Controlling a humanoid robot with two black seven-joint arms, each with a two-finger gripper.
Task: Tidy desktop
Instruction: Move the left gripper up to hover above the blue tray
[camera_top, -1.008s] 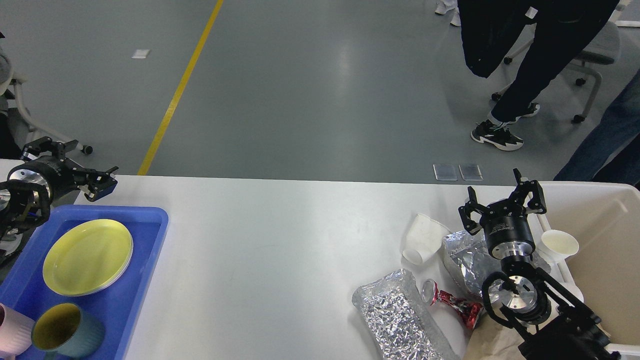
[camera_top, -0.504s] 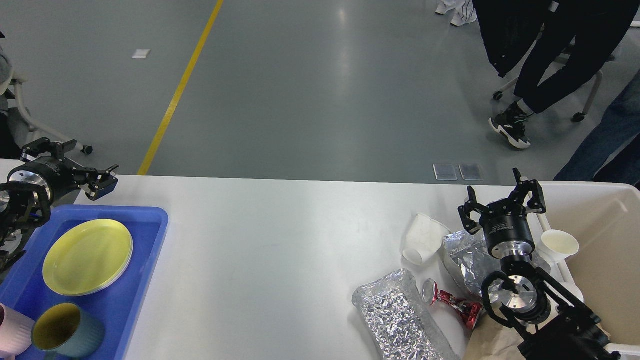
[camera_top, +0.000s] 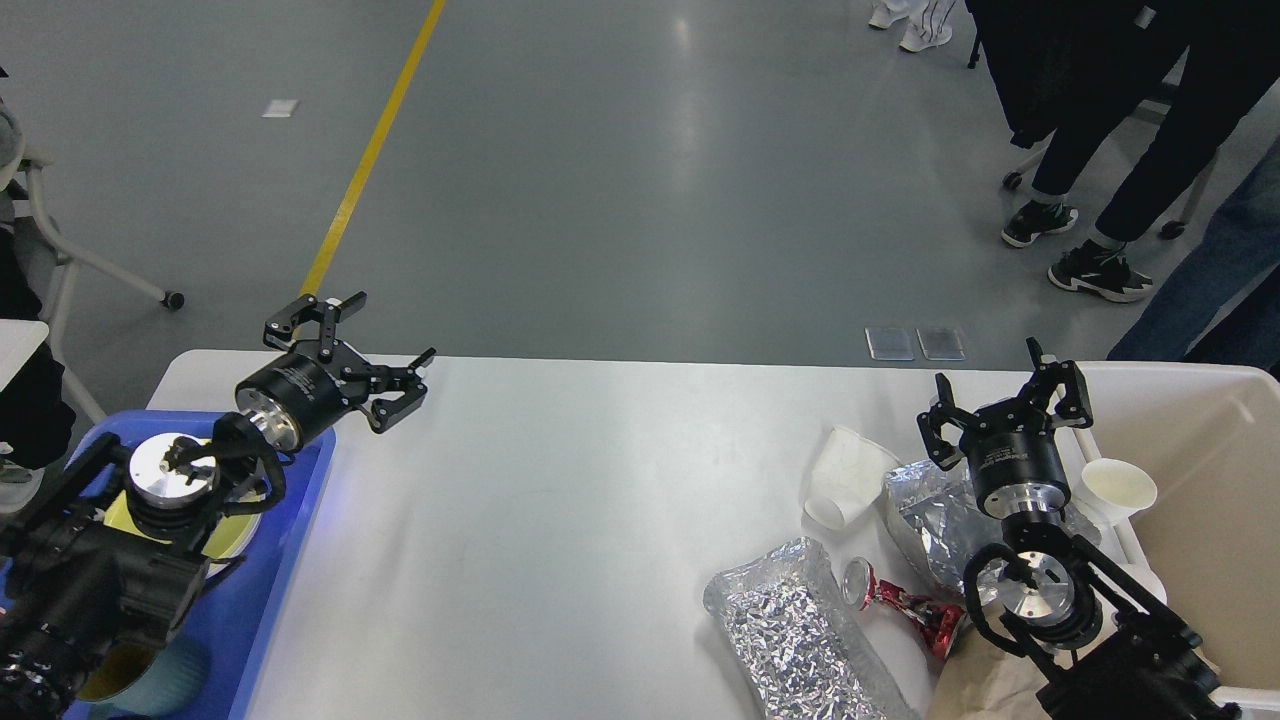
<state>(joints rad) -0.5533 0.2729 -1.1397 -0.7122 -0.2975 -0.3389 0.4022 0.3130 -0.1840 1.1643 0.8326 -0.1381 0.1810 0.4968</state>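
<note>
The left arm rises from the near left corner and reaches toward the far right, its left gripper (camera_top: 383, 352) held up with both fingers spread wide. The right arm stands at the near right, pointing away, the right gripper (camera_top: 1003, 392) likewise spread and empty.

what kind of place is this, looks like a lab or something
Probably a robotics lab or test hall: a grey coated floor with a yellow line, wheeled office chairs, people standing by, and a white desktop staged with a blue tray and a beige tub.
</note>
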